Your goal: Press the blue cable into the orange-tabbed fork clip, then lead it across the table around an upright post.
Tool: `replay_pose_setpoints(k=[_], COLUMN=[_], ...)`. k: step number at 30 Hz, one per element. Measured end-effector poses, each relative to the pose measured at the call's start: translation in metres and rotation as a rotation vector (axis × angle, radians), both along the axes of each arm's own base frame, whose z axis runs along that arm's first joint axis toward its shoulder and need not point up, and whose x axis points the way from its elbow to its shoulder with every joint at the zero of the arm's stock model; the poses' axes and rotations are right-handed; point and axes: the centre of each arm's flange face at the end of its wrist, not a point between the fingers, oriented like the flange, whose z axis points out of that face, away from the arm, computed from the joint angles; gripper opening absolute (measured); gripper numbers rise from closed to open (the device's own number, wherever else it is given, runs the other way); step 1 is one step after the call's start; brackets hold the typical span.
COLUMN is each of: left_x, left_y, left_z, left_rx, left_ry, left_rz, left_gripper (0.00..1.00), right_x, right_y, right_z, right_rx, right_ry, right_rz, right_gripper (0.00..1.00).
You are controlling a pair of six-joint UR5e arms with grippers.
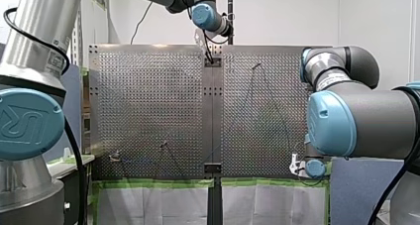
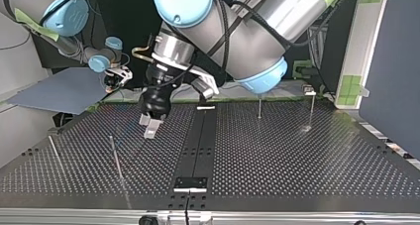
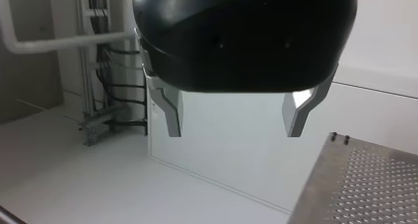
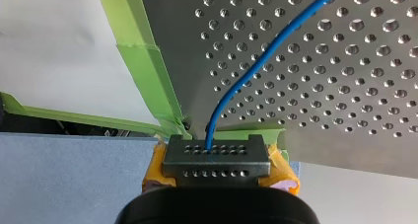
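Note:
The blue cable [image 4: 256, 61] runs over the perforated table [image 4: 345, 86] and ends between the fingers of my right gripper [image 4: 217, 157], which is shut on it just off the table's green-taped edge. Yellow pads [image 4: 281, 172] show behind its perforated metal finger plates. In the front view that gripper [image 1: 297, 165] sits at the table's near right corner. My left gripper [image 3: 234, 118] is open with nothing between its metal fingers. It hangs over the table's far middle [image 1: 210, 56], and in the top view [image 2: 151, 123] it is well above the plate. A small clip on a stem [image 2: 309, 91] stands at the top view's right.
Thin upright posts stand on the plate [image 2: 259, 108] [image 2: 116, 158] [image 2: 54, 153]. A dark centre strip [image 2: 198, 140] splits the table. Green tape [image 4: 148, 71] lines the near edge. A grey board [image 2: 64, 91] lies beyond the table beside my right arm.

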Motion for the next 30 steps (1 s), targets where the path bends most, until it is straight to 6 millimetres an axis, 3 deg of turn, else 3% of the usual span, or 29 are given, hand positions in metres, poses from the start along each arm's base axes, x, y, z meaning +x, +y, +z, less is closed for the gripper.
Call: replay_pose_setpoints(k=[17, 30], left_x=[-0.039, -0.029], left_y=[0.039, 0.036], left_z=[0.026, -0.040], left_rx=[-0.113, -0.112], left_ry=[-0.116, -0.087], left_rz=[0.000, 0.010], left_gripper=[1.00, 1.00], right_x=[0.001, 0.002], right_y=[0.000, 0.001], right_z=[0.000, 0.000], right_rx=[0.002, 0.005], right_ry=[0.000, 0.000], right_rz=[0.003, 0.005], right_gripper=[0.00, 0.00])
